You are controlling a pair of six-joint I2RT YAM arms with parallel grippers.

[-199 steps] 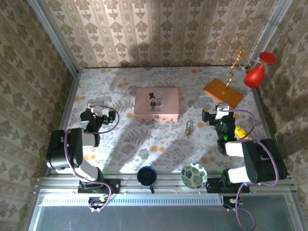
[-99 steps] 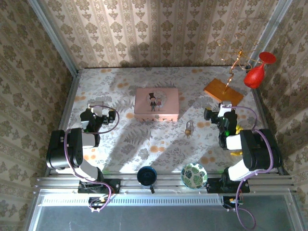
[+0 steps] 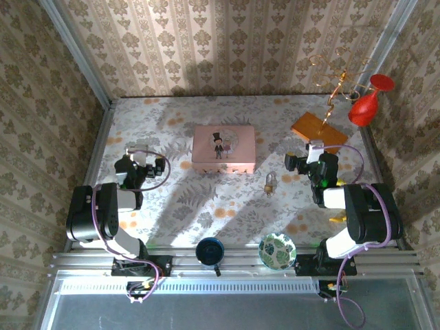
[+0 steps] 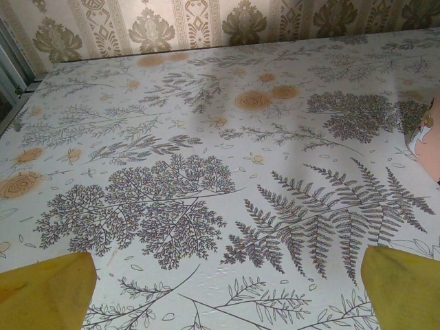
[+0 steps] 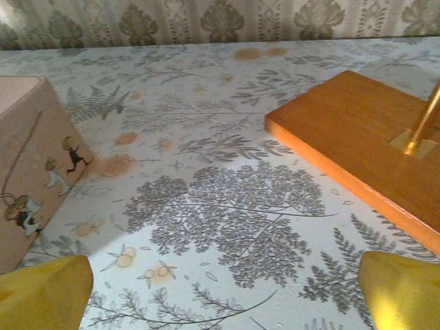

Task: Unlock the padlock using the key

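Right jaws edged left; padlock (image 3: 269, 182) lies left, untouched.

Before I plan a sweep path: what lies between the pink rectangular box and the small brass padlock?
Nothing: the top view shows bare floral tablecloth from the pink rectangular box to the small brass padlock.

Lab test booth: wallpapered panel walls (image 3: 227, 41), floral table cover (image 3: 179, 206), alum. rail (image 3: 240, 261) w/ 2 robot arms (image 3: 96, 213) bolted on.
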